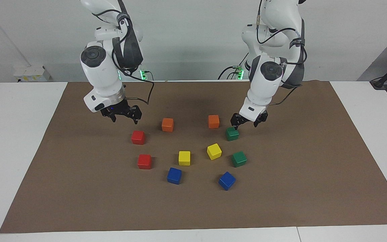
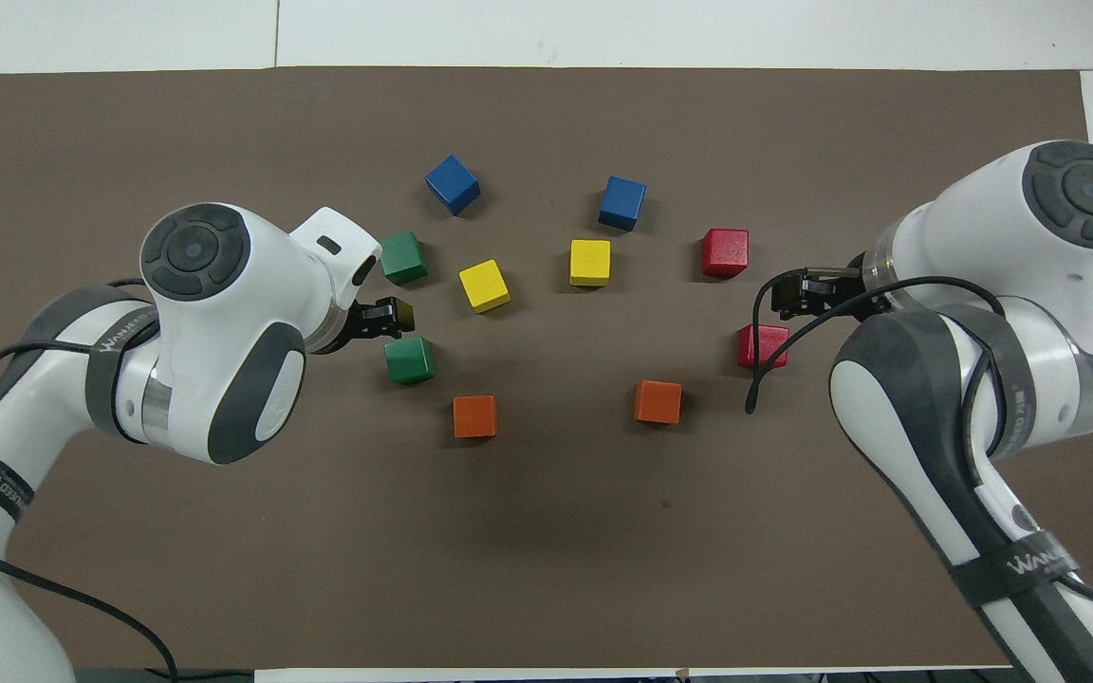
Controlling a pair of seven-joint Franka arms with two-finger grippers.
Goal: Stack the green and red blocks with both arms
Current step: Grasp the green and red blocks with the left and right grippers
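Facing view: my left end effector (image 1: pixel 246 122) near dark green matte cube (image 1: pixel 232 133) nearer me, fingers apart, nothing held. My right end effector (image 1: pixel 122 114) over brown mat (image 1: pixel 314 161) on surface, near bright red matte cube (image 1: pixel 138 137) nearer me, fingers apart, empty. Farther green cube (image 1: pixel 239 158) and farther red cube (image 1: pixel 144 161) lie on mat.

Overhead view: left end effector (image 2: pixel 391 316) between both green cubes; right end effector (image 2: pixel 790 293) between both red cubes.

A white table (image 1: pixel 18 141) covered by a large brown mat (image 1: pixel 314 174) stands against a plain pale wall (image 1: pixel 193 40). A white socket box (image 1: pixel 32 73) sits at the wall's foot.
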